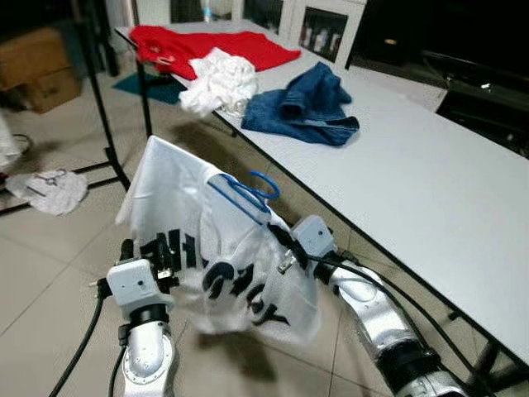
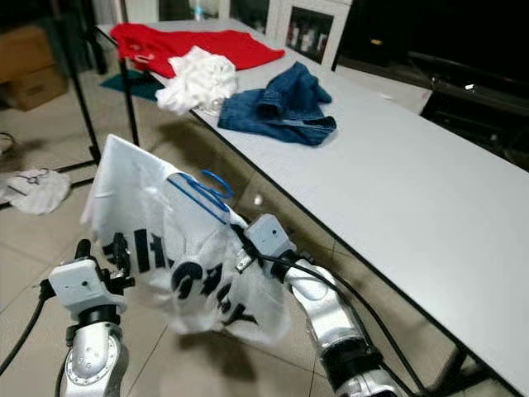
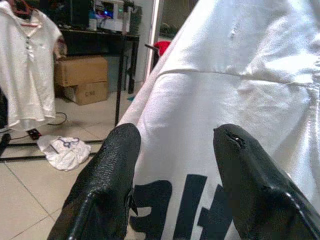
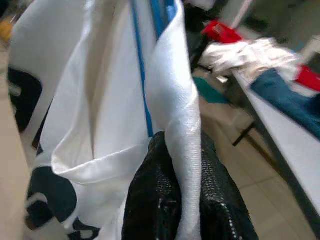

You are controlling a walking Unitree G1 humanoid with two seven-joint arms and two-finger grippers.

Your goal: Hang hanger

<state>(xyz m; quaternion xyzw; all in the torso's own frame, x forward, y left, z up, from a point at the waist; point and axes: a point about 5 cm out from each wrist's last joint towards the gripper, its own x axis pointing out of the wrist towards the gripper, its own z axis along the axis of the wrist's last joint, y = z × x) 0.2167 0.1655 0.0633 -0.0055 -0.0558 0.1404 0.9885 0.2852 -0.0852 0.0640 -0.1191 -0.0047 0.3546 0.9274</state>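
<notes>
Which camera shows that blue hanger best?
The left eye view: the blue hanger pokes its hook and part of its frame out of the white shirt. The right eye view shows much the same. The right wrist view catches just blue strips; in the left wrist view shirt cloth covers it.

Both silver arms raised forward, grippers at the white shirt.

The left arm rises from the lower left, its wrist upright, and the left gripper (image 3: 172, 150) has its two black fingers (image 3: 107, 170) spread apart, with the white shirt (image 1: 215, 248) lying across the gap between them. The right arm reaches in from the lower right, forearm angled up and toward the left, black cables running along it. The right gripper (image 4: 182, 165) has its fingers pressed together on a fold of the shirt's edge, close beside the blue hanger (image 1: 248, 194).
</notes>
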